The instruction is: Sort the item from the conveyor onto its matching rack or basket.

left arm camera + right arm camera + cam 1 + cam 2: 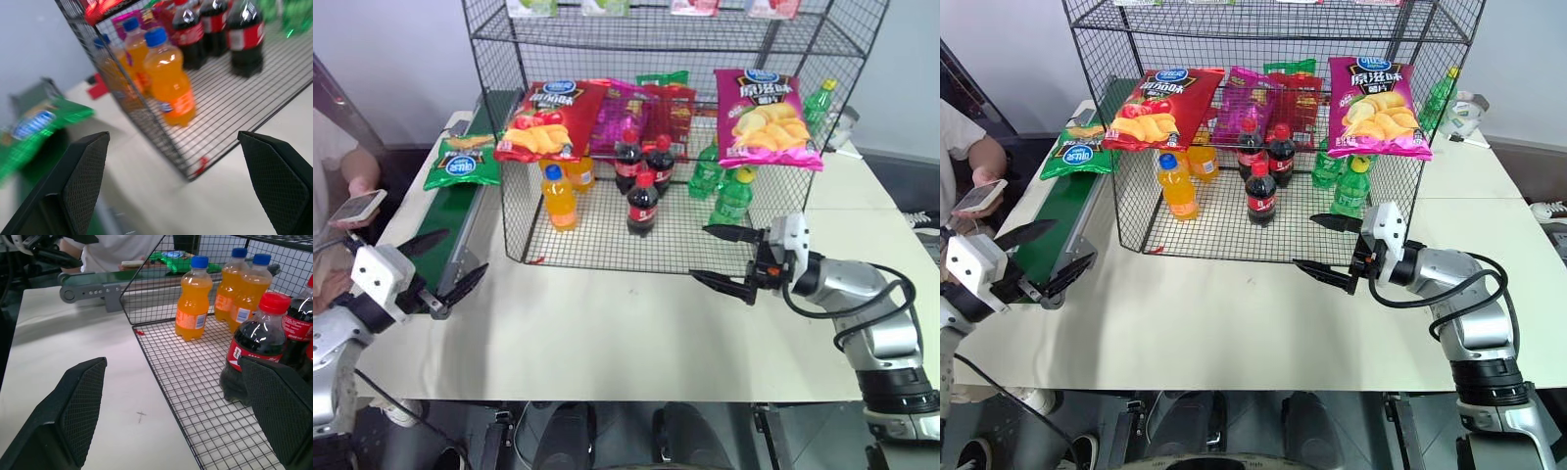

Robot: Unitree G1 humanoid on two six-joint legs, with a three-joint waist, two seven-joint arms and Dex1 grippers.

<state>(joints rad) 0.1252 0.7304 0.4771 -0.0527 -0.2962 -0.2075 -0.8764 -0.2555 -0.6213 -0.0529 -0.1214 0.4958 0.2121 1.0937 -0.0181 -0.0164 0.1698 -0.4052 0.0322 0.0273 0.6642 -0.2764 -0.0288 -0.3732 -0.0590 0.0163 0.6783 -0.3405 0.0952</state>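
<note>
Both claws, left claw and right claw, are spread wide and empty; the green bag lies untouched on the conveyor, where a late grasp could be missed near the rack.

A wide pale cream table fills the middle of the room under bright, even light. Behind it rises a plain light grey wall. At the left edge sits a person in a white top, holding a phone. Dark floor shows below the table's near edge.
</note>
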